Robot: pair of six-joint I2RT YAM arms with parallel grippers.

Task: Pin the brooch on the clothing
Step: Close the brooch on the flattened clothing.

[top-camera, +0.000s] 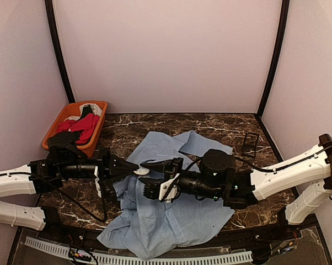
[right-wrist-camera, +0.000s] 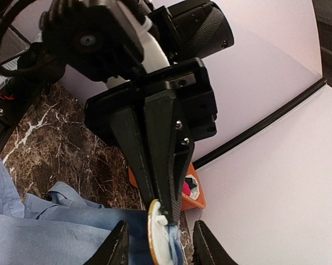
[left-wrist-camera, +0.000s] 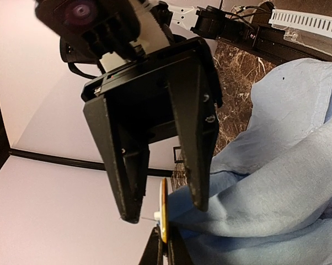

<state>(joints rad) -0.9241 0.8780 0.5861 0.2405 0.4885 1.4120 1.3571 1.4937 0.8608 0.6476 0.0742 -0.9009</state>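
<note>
The brooch point(top-camera: 142, 172), a round white disc with a gold rim, is held edge-on by my left gripper point(top-camera: 136, 168), which is shut on it above the light blue shirt point(top-camera: 177, 215). In the left wrist view the brooch point(left-wrist-camera: 164, 210) stands upright in the left gripper point(left-wrist-camera: 165, 247), with the shirt point(left-wrist-camera: 282, 182) in view behind it. My right gripper point(top-camera: 145, 178) is open, one finger point(left-wrist-camera: 127, 182) on each side of the brooch. From the right wrist I see the left gripper point(right-wrist-camera: 169, 212) pinching the brooch point(right-wrist-camera: 158, 240), between the right gripper's point(right-wrist-camera: 161, 248) spread fingertips.
An orange basket point(top-camera: 93, 144) holding red, black and white garments sits at the back left, also visible behind the left gripper point(right-wrist-camera: 196, 201). A small black wire frame point(top-camera: 250, 144) stands at the back right. Dark marble table point(top-camera: 127, 128), walls close on three sides.
</note>
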